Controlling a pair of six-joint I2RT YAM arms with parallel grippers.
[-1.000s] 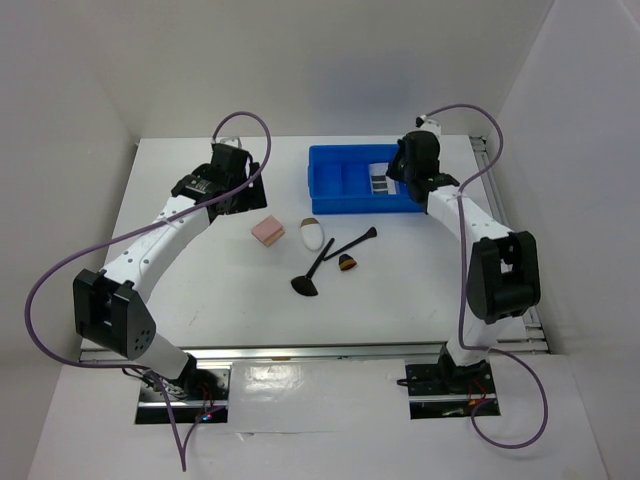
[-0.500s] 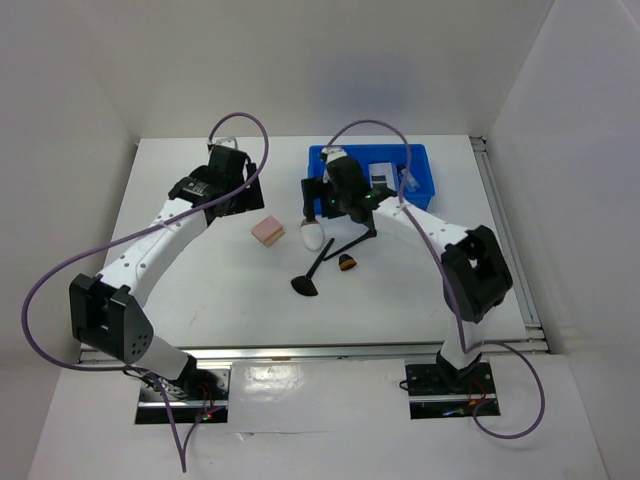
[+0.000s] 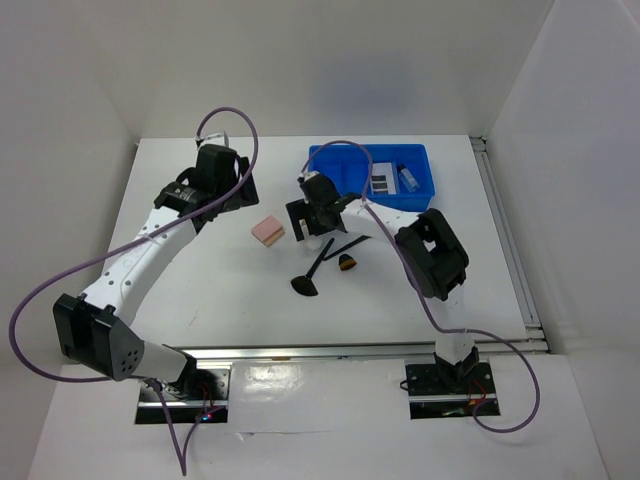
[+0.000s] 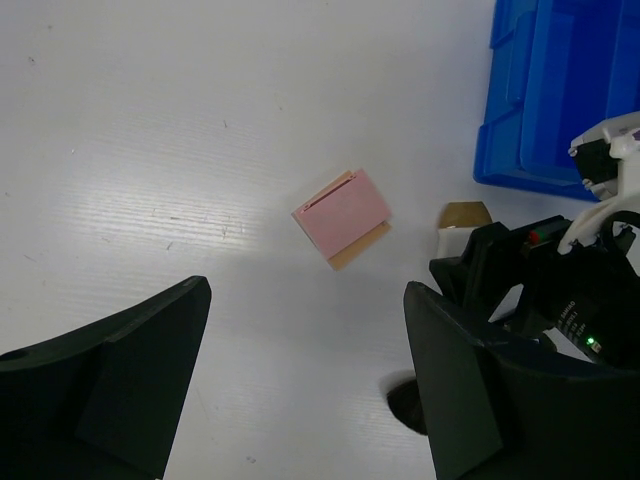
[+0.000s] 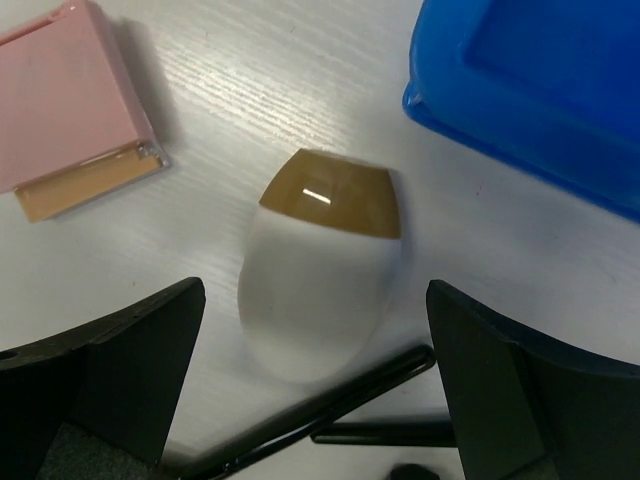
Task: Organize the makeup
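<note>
As the top camera looks down on the white table, the left arm reaches forward in a long bow. Its left claw hangs over bare table, left of the pink square sponge with a tan edge. The right arm folds sharply at the elbow and stretches leftwards, putting the right claw just in front of the blue plastic divided bin. Only this view shows the flat pale palette with black rectangles inside the bin. It also shows the black fan-headed brush, thin black brush and stubby orange-brown brush on the table.

From the left wrist, the left claw's fingers stand wide apart with nothing between them, and the sponge lies beyond. The right arm's black wrist shows a green light and white print too small to read.

From the right wrist, the right claw's fingers stand wide apart on either side of the white egg-shaped piece with a brown flat end, not touching it. The egg lies on the table between the sponge and the bin's corner, with black brush handles just beside its rounded end.
</note>
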